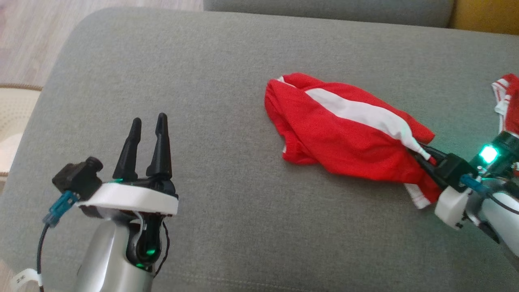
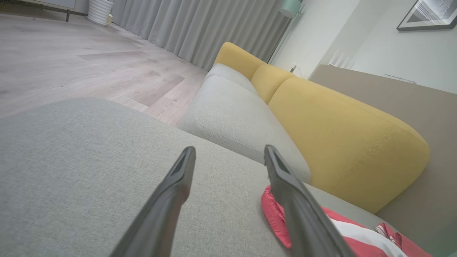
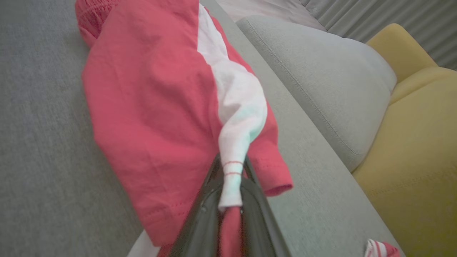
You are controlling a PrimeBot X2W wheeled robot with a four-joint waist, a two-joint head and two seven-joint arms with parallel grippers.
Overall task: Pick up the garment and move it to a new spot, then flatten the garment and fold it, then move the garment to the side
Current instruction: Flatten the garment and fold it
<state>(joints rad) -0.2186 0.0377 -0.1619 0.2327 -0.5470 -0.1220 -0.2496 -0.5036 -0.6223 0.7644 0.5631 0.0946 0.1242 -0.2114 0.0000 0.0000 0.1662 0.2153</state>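
Red jersey garment with a white stripe point(image 1: 340, 138) is lying bunched on the grey woven sofa seat point(image 1: 202, 73), its near end being pinched by the right gripper point(image 3: 231, 162).

The right gripper's two dark fingers point(image 3: 200, 214) are clamping shut on a twisted white hem with thin red lines, while the rest of the garment is trailing away from them across the seat, toward its middle in the head view. The left gripper point(image 1: 149, 118) is hovering over bare grey fabric at the lower left, well apart from the garment, its fingers point(image 2: 178, 182) standing spread and holding nothing. A second red-and-white piece of cloth point(image 1: 507, 97) is showing at the right edge. Mustard-yellow back cushions point(image 2: 342, 142) are standing beyond the seat.
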